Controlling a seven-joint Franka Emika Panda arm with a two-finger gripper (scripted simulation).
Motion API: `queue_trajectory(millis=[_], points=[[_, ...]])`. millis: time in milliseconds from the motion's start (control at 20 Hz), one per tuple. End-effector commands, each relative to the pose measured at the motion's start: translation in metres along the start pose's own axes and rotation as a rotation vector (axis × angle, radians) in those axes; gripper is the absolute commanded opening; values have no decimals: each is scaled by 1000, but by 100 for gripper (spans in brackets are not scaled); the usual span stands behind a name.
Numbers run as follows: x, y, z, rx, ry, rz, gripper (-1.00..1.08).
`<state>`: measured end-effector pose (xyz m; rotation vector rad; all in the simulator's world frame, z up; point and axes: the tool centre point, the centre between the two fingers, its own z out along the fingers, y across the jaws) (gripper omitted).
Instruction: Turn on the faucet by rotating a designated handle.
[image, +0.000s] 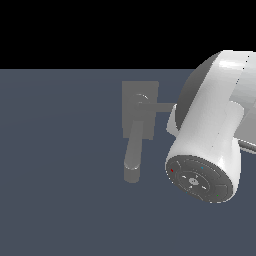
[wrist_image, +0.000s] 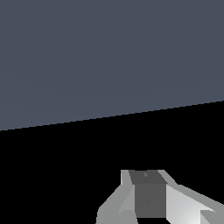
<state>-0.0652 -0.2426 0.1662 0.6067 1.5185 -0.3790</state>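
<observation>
The dull grey faucet (image: 140, 107) stands on the floor in the exterior view: a flat, upright back plate, with a thick spout (image: 133, 155) running toward the camera. The thin handle (image: 161, 106) sticks out from a small round hub toward the exterior view's right, and its far end disappears behind my white arm (image: 210, 135). That arm hides the gripper in this view. In the wrist view the gripper (wrist_image: 144, 174) shows as grey fingers pressed together with no gap and nothing between them. Neither faucet nor handle appears in the wrist view.
A flat dark blue-grey floor (image: 60, 175) spreads around the faucet, with black background beyond its far edge. The wrist view shows only that floor (wrist_image: 109, 57) and blackness past the fingers.
</observation>
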Motion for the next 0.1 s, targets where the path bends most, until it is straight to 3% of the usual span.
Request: queue_trajectory(millis=[0,50], points=[[5,87,-9,-493,-21,-154,-100],[5,87,-9,-493,-21,-154,-100]])
